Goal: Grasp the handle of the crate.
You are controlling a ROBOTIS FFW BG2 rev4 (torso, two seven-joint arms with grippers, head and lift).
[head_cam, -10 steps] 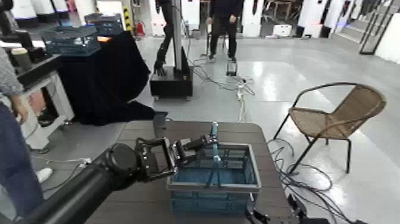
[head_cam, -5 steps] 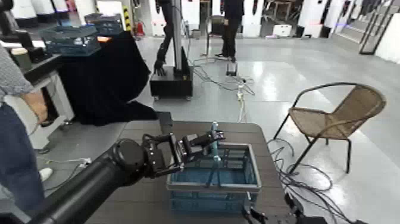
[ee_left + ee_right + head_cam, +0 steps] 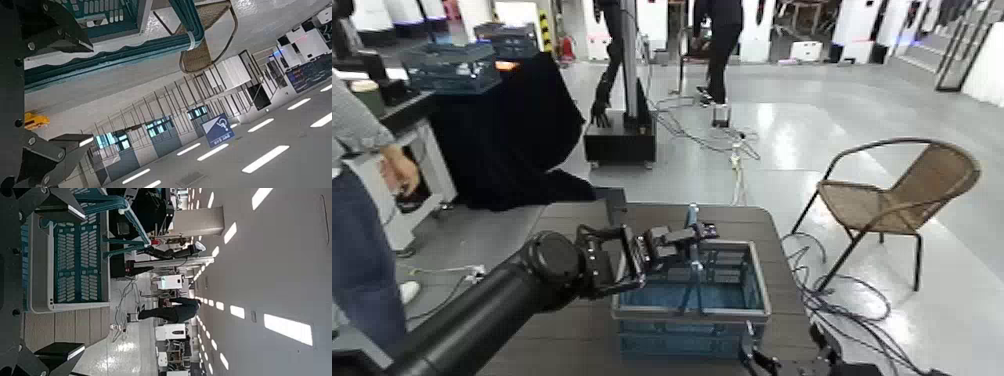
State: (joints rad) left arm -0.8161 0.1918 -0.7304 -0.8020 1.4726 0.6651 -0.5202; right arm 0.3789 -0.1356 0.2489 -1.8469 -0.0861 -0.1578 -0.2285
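Observation:
The blue latticed crate (image 3: 732,335) with a grey rim stands on the dark table (image 3: 567,345) in the head view. Its thin light-blue handle (image 3: 691,216) arches up across the middle, seen edge-on. My left gripper (image 3: 690,240) reaches in from the left at the top of the handle, with one finger on each side of the strip. In the left wrist view its fingers (image 3: 59,33) stand well apart with a teal bar (image 3: 110,56) running past them. My right gripper (image 3: 782,362) waits low at the table's near edge, and its wrist view shows it open towards the crate (image 3: 70,262).
A wicker chair (image 3: 897,200) stands on the floor to the right. A person (image 3: 362,220) stands at the left edge beside a black-draped table (image 3: 502,120) carrying darker blue crates (image 3: 452,65). Another robot's base (image 3: 620,135), cables (image 3: 737,150) and a person (image 3: 717,45) are behind.
My left gripper has moved right to the top of the handle and its fingers have drawn closer together. The person at the left has shifted.

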